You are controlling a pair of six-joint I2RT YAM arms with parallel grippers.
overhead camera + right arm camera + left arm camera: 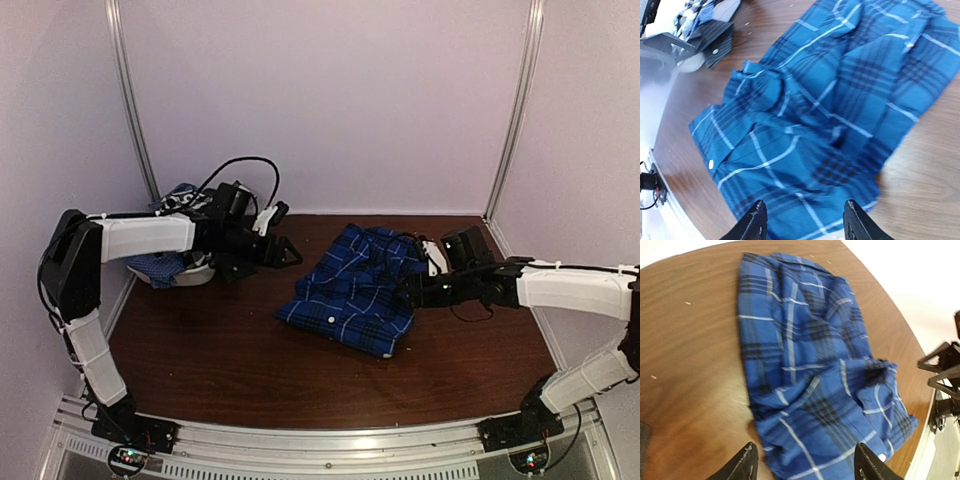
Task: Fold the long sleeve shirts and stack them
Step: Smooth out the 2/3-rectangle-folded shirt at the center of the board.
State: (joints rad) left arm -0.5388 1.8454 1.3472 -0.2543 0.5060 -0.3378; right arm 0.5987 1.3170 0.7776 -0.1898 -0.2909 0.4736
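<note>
**Blue plaid shirt bunched mid-worktop, both arms beside it**

Royal-blue plaid shirt lies crumpled and partly folded at the centre of the brown worktop, one white button showing near its front edge. Left gripper hovers just left of the shirt, clear of the cloth; jaws parted, nothing held. Right gripper sits at the shirt's right edge; jaws spread, gripping nothing. Heap of other shirts in the back-left corner, black-and-white check among them.
</note>
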